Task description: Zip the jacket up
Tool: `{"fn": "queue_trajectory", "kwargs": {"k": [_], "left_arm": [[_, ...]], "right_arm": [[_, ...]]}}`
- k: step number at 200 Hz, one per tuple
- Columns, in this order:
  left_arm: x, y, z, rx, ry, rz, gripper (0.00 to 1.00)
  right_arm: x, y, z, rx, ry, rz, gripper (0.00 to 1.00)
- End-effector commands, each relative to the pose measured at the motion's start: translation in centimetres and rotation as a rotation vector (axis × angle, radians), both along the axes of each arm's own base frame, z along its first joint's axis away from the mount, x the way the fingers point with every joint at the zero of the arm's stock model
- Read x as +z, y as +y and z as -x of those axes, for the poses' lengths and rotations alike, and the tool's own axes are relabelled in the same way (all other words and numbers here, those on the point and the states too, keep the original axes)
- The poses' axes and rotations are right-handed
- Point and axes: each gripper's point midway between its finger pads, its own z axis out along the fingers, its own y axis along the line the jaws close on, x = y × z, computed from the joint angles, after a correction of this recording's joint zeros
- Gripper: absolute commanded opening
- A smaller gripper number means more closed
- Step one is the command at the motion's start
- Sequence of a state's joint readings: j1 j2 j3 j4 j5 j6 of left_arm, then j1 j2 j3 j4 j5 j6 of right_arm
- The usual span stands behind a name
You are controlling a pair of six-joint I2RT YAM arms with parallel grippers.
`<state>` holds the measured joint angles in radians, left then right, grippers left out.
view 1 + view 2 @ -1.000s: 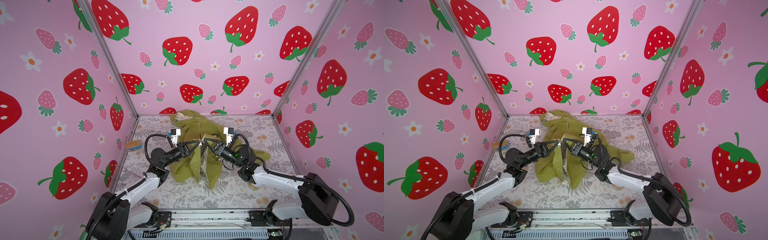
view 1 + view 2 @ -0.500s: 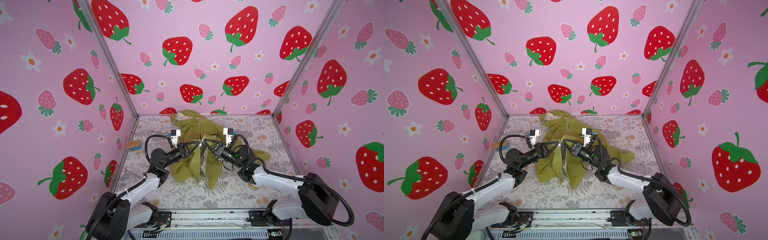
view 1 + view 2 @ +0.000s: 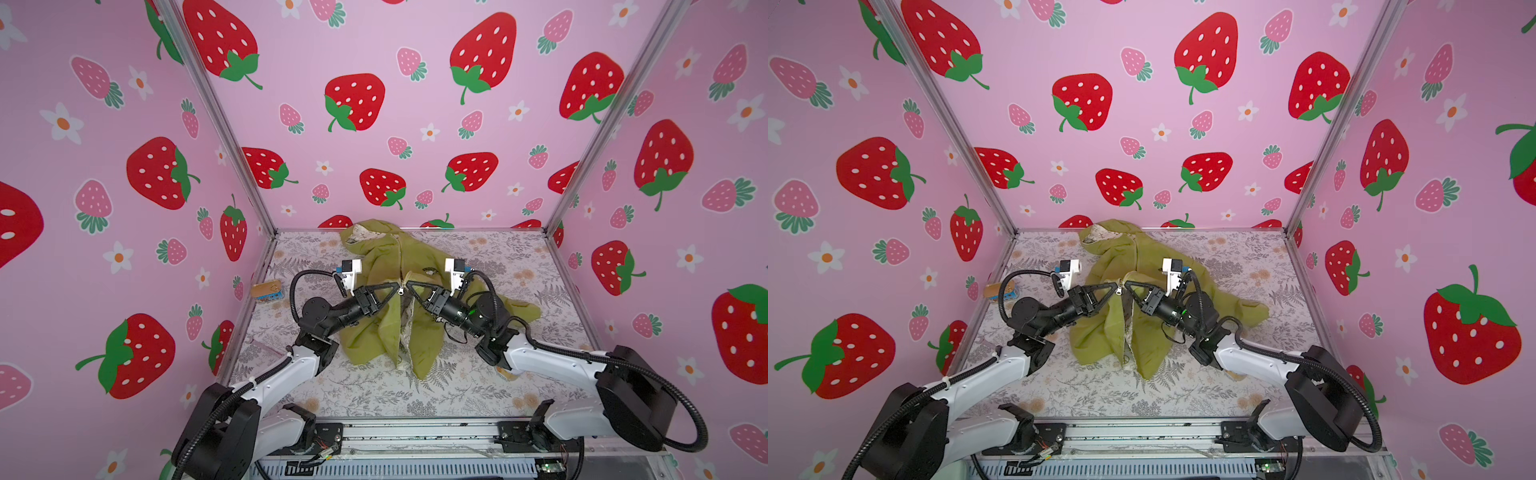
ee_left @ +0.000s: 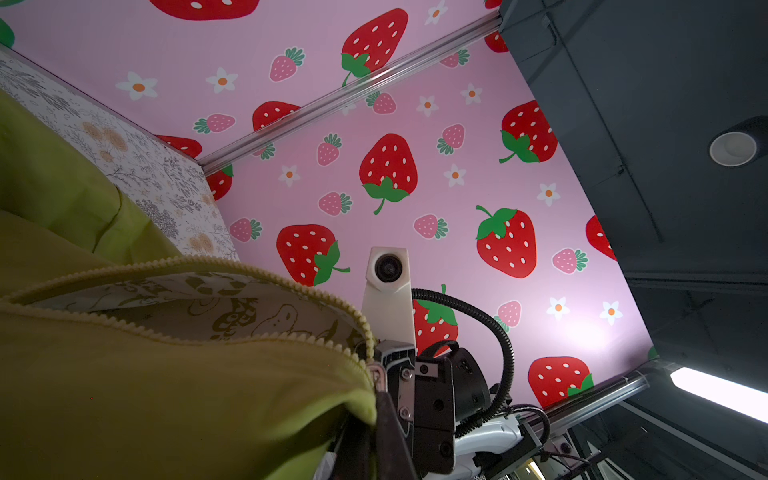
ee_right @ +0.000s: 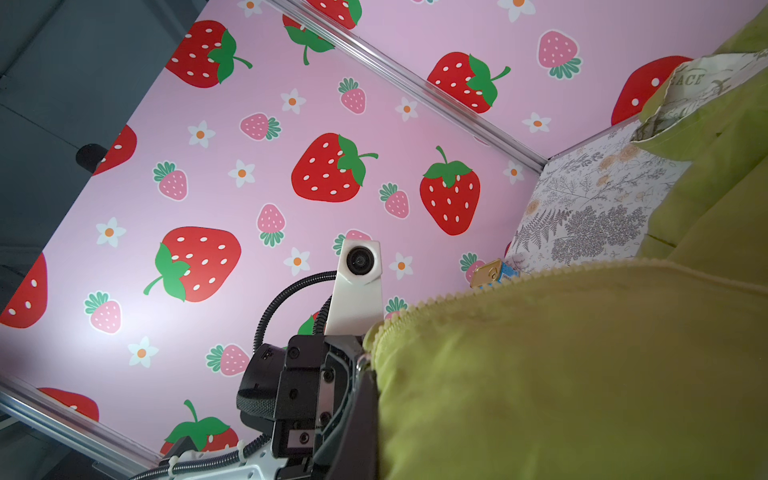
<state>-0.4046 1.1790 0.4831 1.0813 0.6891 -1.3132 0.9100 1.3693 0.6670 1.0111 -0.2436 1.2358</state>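
The table (image 3: 478,374) is covered with a pale cloth printed with grey ferns and orange blossoms. Three pink walls with red strawberries and white flowers close it in at left, back and right, joined by two metal corner posts. In the wrist views a dark ceiling with lamps shows above the walls.

There is one jacket (image 3: 374,328) (image 3: 1096,332). It lies in the middle of the table, its hood toward the back wall and one sleeve spread toward the right. Its middle is lifted off the cloth like a tent.

Two arms come up from the lower edge of both top views and bend inward, so their tips almost meet at the centre of the frame. The left gripper (image 3: 394,286) (image 3: 1115,286) and the right gripper (image 3: 410,284) (image 3: 1128,284) face each other, each with its fingers pressed together and pinching the jacket's front edge on its own side of the silver zipper slider (image 3: 401,291). Below the slider in the frame the two front edges hang apart and pale printed lining shows between them. The left wrist view shows two rows of zipper teeth (image 4: 232,270) running together toward the slider.

Each arm carries one white wrist camera (image 3: 351,266), two in all. One small orange-and-blue object (image 3: 268,290) lies at the table's left edge, well apart from the jacket.
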Motion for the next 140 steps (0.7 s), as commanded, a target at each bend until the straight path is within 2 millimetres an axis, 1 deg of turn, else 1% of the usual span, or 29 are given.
{"fn": "queue_trajectory", "kwargs": {"k": [1,81,124,140], "left_arm": [[2.1,0.2,1.0,-0.015,-0.082,0.03,0.0],[2.1,0.3,0.8,-0.007,-0.079,0.033,0.0],[2.3,0.4,0.9,-0.004,-0.083,0.035,0.0],[2.2,0.4,0.9,-0.007,-0.079,0.035,0.0]], "right_arm": [[1.5,-0.4,0.8,0.017,-0.019,-0.039,0.0],[1.0,-0.3,1.6,0.038,-0.016,-0.03,0.0],[-0.2,-0.4,1.9,0.042,0.001,-0.009,0.0],[-0.2,-0.4,2.0,0.045,-0.001,-0.009,0.0]]}}
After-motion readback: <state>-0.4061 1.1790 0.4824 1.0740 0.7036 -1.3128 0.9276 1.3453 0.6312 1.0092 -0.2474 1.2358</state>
